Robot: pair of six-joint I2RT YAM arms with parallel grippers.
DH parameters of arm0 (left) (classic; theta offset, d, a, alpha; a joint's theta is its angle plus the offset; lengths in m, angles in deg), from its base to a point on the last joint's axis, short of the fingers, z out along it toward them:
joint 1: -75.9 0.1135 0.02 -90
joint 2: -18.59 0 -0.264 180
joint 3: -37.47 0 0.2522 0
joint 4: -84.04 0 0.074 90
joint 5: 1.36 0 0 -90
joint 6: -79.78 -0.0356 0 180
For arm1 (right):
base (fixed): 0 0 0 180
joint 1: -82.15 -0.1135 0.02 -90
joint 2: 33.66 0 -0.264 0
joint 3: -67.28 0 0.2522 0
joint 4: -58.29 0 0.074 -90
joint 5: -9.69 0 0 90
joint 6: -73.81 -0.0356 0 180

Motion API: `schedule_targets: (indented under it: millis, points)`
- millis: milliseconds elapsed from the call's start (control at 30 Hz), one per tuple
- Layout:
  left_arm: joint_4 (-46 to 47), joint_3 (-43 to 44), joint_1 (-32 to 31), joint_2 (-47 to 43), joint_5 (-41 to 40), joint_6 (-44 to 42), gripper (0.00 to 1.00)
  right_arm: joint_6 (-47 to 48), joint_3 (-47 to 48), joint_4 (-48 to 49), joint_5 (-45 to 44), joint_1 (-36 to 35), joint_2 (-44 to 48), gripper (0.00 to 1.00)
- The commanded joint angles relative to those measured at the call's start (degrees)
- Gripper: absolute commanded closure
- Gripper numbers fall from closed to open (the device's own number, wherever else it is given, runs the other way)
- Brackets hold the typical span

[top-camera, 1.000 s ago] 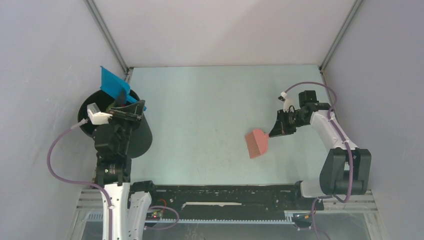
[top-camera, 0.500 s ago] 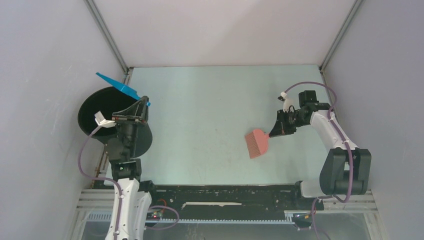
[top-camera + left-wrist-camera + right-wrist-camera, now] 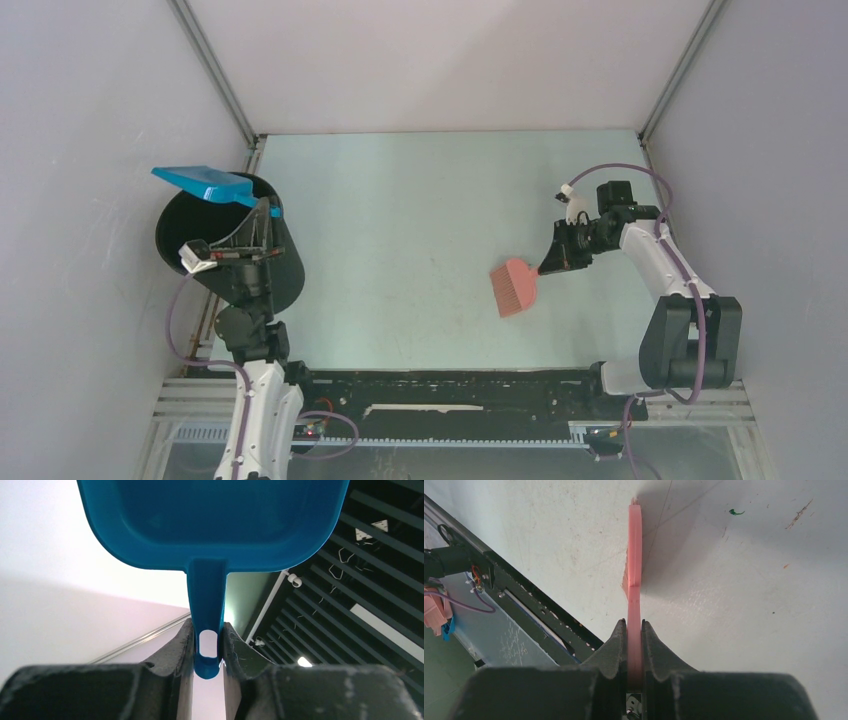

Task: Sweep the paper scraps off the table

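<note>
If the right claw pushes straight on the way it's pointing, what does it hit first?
Probably the table: the brush held in the right claw points down at it, though the bristles' height is unclear.

White-and-black arms [image 3: 652, 256] with purple cables [image 3: 625, 168].

Lab test enclosure, grey walls [image 3: 450, 60], table [image 3: 420, 210]
</note>
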Motion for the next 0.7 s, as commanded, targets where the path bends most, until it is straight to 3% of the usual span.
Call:
schedule_targets:
  millis: [0,433,667]
  points:
    - [3.7,-0.1,0.5,-0.5,-1.3,2.3,1.0,1.3,0.0,-0.1,-1.3,-0.9,-0.6,1.0]
    - [1.0,2.1,0.5,-0.6,1.5,-3.1,1.0,1.4,0.1,-0.2,-1.3,-0.9,-0.4,1.0]
    - [-26.1,15.3,0.0,-1.1,12.3,-25.9,1.0,1.5,0.1,-0.1,-1.5,-1.0,-0.2,1.0]
